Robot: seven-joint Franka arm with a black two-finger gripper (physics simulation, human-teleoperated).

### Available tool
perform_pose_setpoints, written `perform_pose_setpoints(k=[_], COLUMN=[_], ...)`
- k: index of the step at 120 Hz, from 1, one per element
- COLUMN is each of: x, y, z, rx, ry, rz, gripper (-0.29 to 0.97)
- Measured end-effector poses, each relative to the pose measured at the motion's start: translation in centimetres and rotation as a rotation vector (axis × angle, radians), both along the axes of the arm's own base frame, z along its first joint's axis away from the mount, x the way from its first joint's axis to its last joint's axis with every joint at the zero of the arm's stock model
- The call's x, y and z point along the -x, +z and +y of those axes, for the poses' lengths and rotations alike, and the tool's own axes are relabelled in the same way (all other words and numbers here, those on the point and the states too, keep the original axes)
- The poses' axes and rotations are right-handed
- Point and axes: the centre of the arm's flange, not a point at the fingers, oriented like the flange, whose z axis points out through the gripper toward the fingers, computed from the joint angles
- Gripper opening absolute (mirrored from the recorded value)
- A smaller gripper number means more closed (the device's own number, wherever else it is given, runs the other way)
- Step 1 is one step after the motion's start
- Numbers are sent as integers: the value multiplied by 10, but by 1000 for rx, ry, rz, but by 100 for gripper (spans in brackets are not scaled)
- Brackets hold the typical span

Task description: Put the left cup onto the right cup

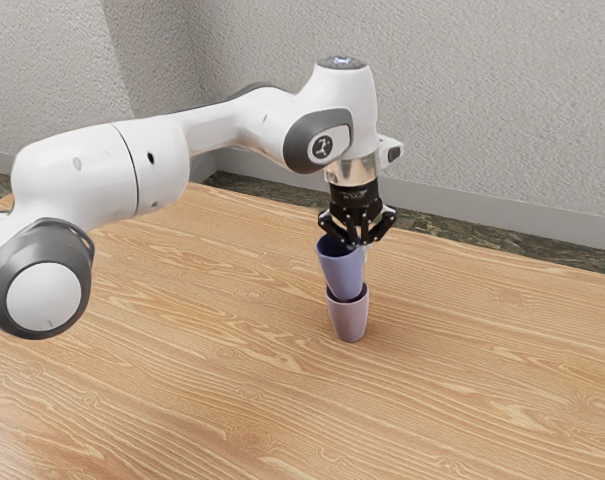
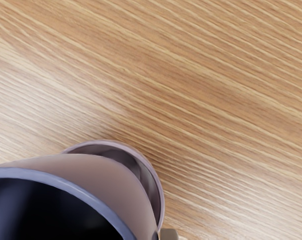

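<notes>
The wooden table [image 1: 182,380] carries the mauve cup [image 1: 349,320], upright, and the white arm [image 1: 182,150] reaches over from the exterior view's left to a spot directly above that cup. The bluish cup [image 1: 340,268] sits with its base inside the mauve cup's mouth, leaning slightly. Straight above the mauve cup, the black gripper [image 1: 354,238] has its fingers drawn narrow, pinching the bluish cup's rim.
</notes>
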Motion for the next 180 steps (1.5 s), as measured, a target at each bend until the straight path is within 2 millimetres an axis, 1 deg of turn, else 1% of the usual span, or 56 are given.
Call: perform_pose_setpoints(k=[65,131,149,156,167,180], x=[-2,-3,-3,-3,-3,-4], y=[-11,-25,-25,-25,-24,-22], z=[3,2,-1,-1,-2,-2], rx=[2,7,14,15,15,15], ry=[5,8,8,9,8,8], rz=[14,18,13,11,7,1], gripper=[-10,-10,23,34,46,55])
